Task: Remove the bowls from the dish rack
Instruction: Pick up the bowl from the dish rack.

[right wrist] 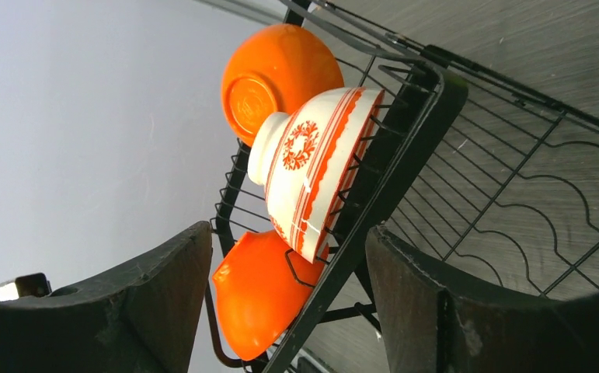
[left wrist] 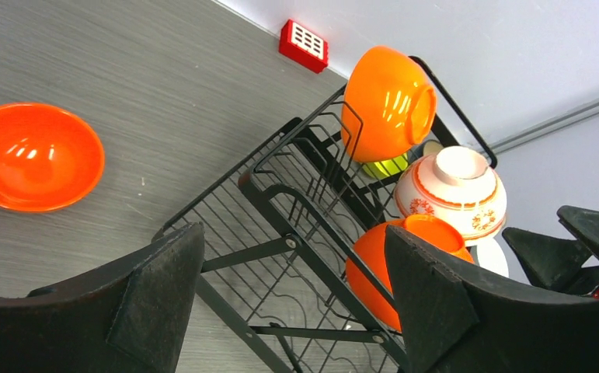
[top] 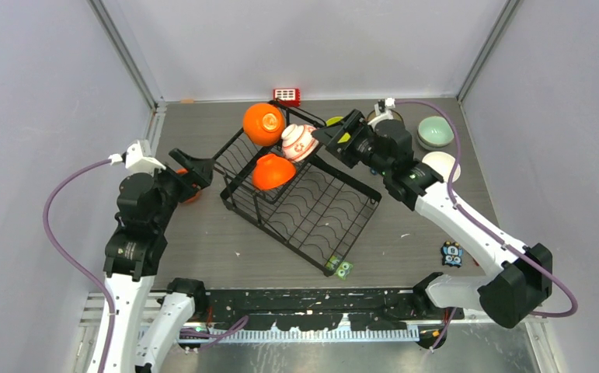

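Sprawling across the middle of the counter [top: 203, 241], the dish rack [top: 323, 214] carries three bowls at its 11 o'clock end: an upper orange bowl [top: 263, 123], a floral bowl [top: 299, 141] at that one's 4 o'clock, and a lower orange bowl [top: 273, 172] beneath. The right end effector [right wrist: 288, 231], jaws wide and empty, sits just at the floral bowl's 3 o'clock. The left end effector [left wrist: 292, 237], equally wide and empty, hangs at the rack's 9 o'clock above an unloaded orange bowl [left wrist: 32, 155]. The floral bowl looks next: better to pinch its rim than its slick belly, then lift clear of the wires before swinging toward the mint bowl [top: 434, 130] and white bowl [top: 441, 163] at 2 o'clock. A lime bowl [left wrist: 385, 166] peeps out behind the rack; anything beyond it cannot be made out.
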Robot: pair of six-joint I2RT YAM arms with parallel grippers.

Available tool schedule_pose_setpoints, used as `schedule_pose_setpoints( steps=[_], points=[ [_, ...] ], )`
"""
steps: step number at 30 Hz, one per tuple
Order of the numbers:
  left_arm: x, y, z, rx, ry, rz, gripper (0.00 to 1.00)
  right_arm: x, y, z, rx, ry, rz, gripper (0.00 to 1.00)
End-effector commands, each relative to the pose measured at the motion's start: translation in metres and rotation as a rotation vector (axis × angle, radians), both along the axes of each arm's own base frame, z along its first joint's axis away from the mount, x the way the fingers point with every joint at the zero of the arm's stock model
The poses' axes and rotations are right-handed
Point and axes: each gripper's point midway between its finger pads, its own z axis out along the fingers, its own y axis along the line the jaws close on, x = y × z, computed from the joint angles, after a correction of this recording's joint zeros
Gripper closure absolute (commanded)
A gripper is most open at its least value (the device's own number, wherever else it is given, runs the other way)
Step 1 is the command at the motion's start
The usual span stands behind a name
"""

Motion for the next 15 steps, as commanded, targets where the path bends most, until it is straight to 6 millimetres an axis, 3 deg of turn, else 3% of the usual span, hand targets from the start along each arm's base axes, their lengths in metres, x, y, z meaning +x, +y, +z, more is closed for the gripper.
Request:
schedule_pose_setpoints(
  steps=[1,15],
  points=[
    [-0.003,0.008,0.011,0.072,-0.030,0.021,0.13,-0.001,0.013,0.043,0.072,-0.111,0.082,0.23],
    [-0.005,0.013,-0.001,0.114,-0.002,0.040,0.13,0.010,0.021,0.027,0.105,-0.096,0.090,0.25]
  ],
)
